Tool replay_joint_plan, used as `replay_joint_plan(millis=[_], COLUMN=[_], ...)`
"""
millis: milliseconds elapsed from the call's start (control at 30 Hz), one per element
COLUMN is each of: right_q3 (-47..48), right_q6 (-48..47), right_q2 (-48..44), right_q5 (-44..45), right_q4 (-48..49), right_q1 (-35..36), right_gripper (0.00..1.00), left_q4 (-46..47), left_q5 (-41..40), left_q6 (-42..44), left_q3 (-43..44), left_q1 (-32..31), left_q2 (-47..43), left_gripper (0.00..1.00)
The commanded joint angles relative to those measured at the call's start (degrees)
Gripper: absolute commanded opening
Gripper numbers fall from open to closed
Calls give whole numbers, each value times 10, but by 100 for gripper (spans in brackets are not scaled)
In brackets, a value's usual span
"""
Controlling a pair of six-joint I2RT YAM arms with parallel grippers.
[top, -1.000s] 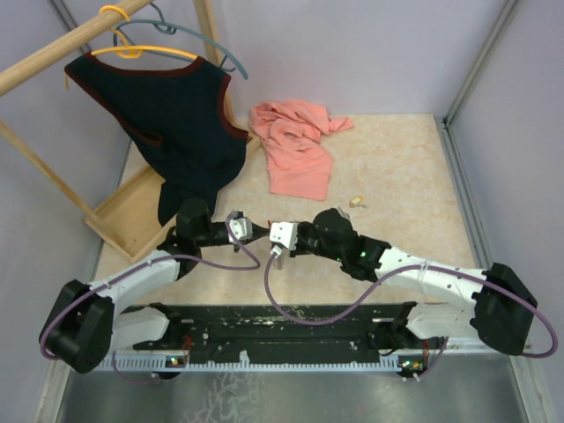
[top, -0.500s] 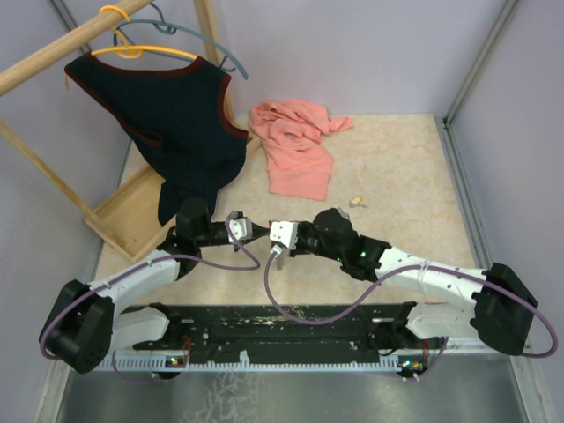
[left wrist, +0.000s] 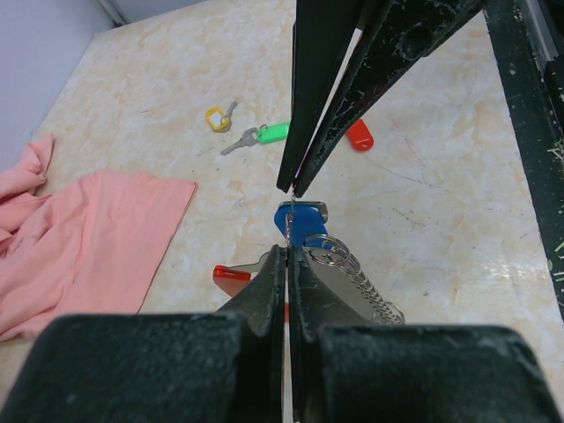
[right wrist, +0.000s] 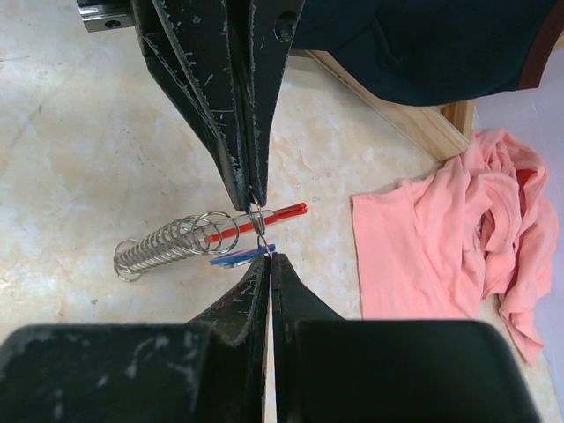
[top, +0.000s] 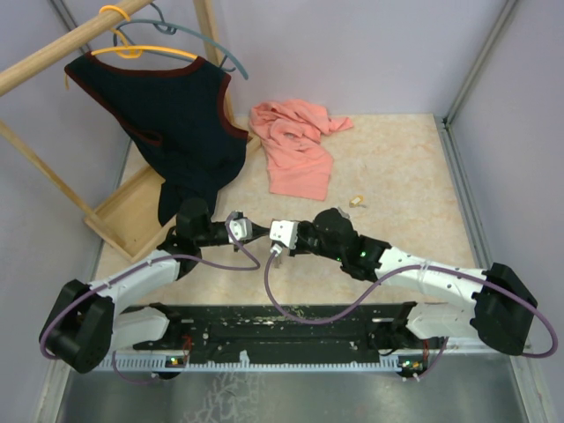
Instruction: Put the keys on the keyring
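Keyring: the keyring (right wrist: 264, 217) lies low over the counter (top: 397, 176), near its middle, its red side and grey coil just beside the two claw tips.
Blue key: the blue key (left wrist: 298, 222) sits between the tips, touching the keyring's wire loop. I cannot tell whether it is threaded on yet.
Left claw: the left claw (left wrist: 287, 256) is clenched, with its tips at the small wire loop. It seems to pinch the loop, but that cannot be confirmed.
Right claw: the right claw (right wrist: 270, 260) is also clenched, tip to tip with the left one at the blue key.
Just changed: nothing visible. Both arms and both claws stand as they did a second ago.
Meaning: probably a held, fine threading step, and no progress shows.
Loose keys: the green key (left wrist: 269, 133), yellow key (left wrist: 216, 118) and red key (left wrist: 359, 137) lie apart on the counter, not yet on the ring.
Farther out: a pink cloth (left wrist: 79, 238) lies on the far side, unmoved.
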Motion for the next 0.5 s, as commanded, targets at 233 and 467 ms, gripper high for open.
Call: replay_joint_plan(millis=[233, 467], right_q3=[38, 44], right_q6=[14, 18], right_q2=[8, 20], right_q5=[-6, -13], right_q4=[28, 24], right_q1=[10, 9], right_gripper=[0, 0], left_q4=[9, 9], left_q5=[28, 33], left_q6=[15, 17], left_q3=[0, 0], left_q1=[1, 0], left_q2=[8, 9], left_gripper=[0, 0])
